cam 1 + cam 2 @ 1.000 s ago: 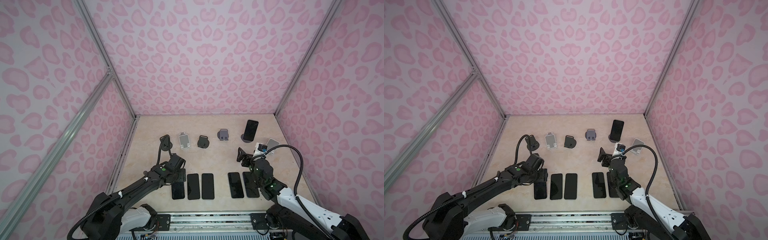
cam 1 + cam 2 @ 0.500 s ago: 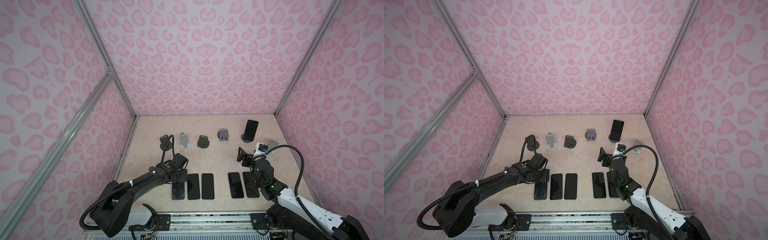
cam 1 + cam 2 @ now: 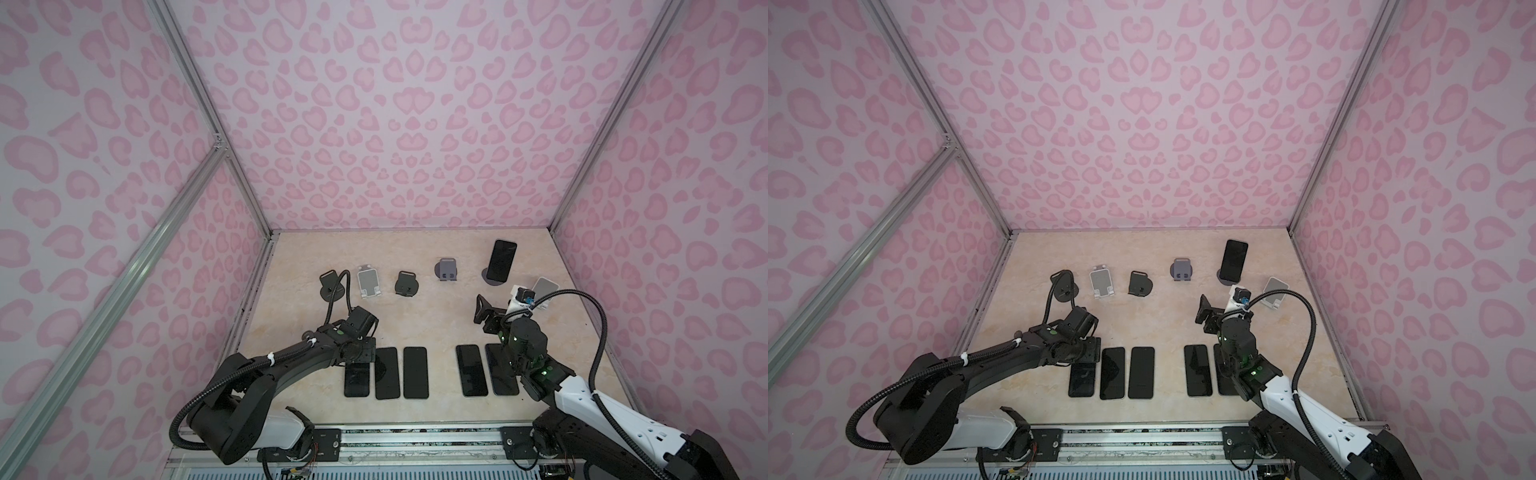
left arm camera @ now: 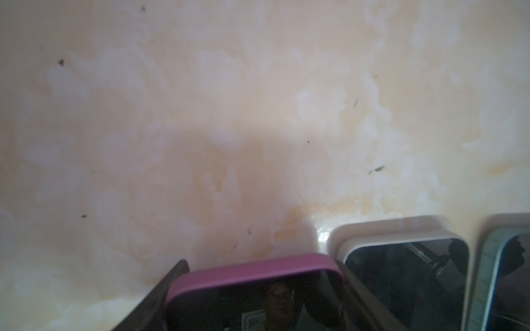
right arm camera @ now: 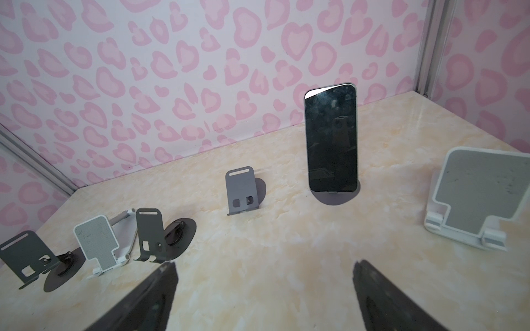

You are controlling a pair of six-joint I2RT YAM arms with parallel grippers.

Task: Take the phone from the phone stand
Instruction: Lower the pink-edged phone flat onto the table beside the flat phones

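Right gripper (image 5: 265, 263) spread wide, empty. Phone (image 5: 331, 140) stands upright on its stand (image 5: 335, 197) ahead, well apart, screen facing gripper; right arm nearer.

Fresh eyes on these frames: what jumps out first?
The pink heart-spotted walls dominate. Next, the one phone standing upright on its stand at the back right, while five phones lie flat in a front row. The right gripper is open, facing that standing phone.
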